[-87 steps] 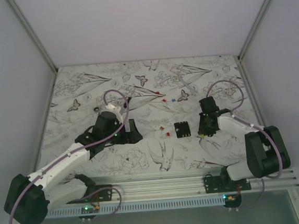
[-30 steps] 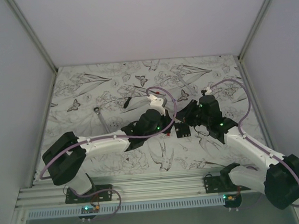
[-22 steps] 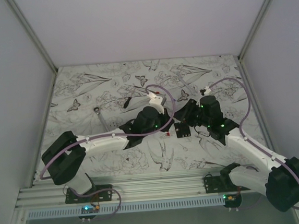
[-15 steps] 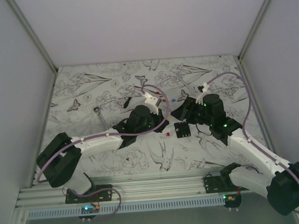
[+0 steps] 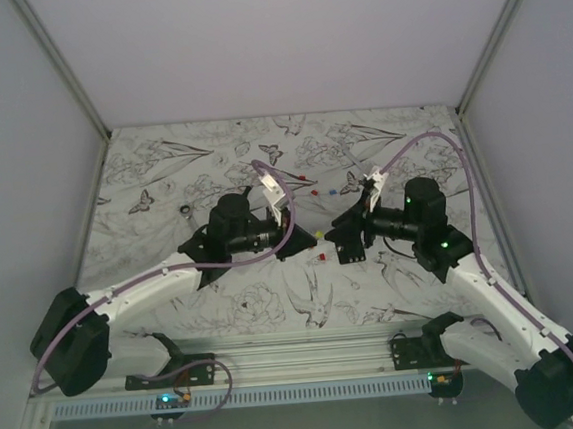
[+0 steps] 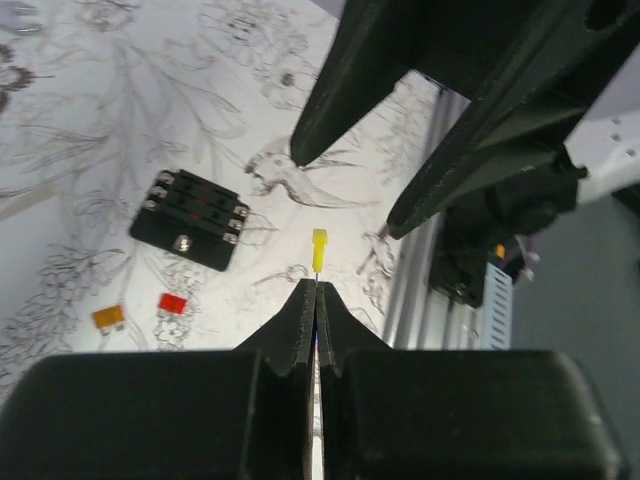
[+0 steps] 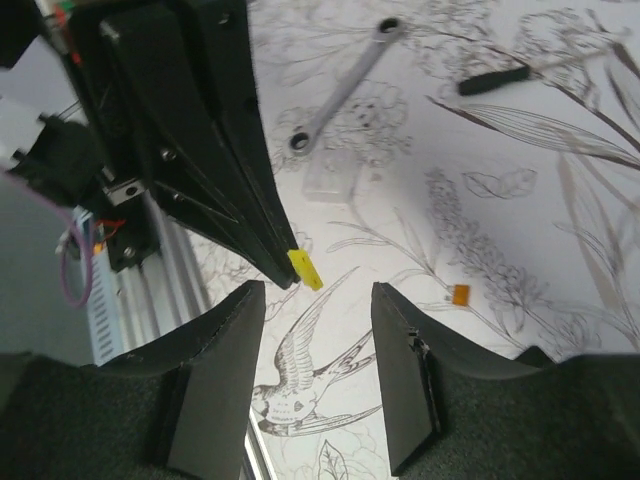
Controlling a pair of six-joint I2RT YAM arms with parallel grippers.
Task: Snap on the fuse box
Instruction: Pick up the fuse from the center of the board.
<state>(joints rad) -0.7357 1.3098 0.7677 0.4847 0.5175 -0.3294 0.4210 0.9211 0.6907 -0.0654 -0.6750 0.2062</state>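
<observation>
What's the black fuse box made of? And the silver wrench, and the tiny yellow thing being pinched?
The fuse box looks like matte black plastic: dull, moulded edges. The wrench seems bare metal: pale grey and gleaming. The yellow fuse, pinched in the left gripper, looks like plastic, evenly bright; any metal legs are hidden.

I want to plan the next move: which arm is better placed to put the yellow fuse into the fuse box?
Probably the left: the left gripper is shut on the yellow fuse, near the fuse box; the right gripper is open and empty.
</observation>
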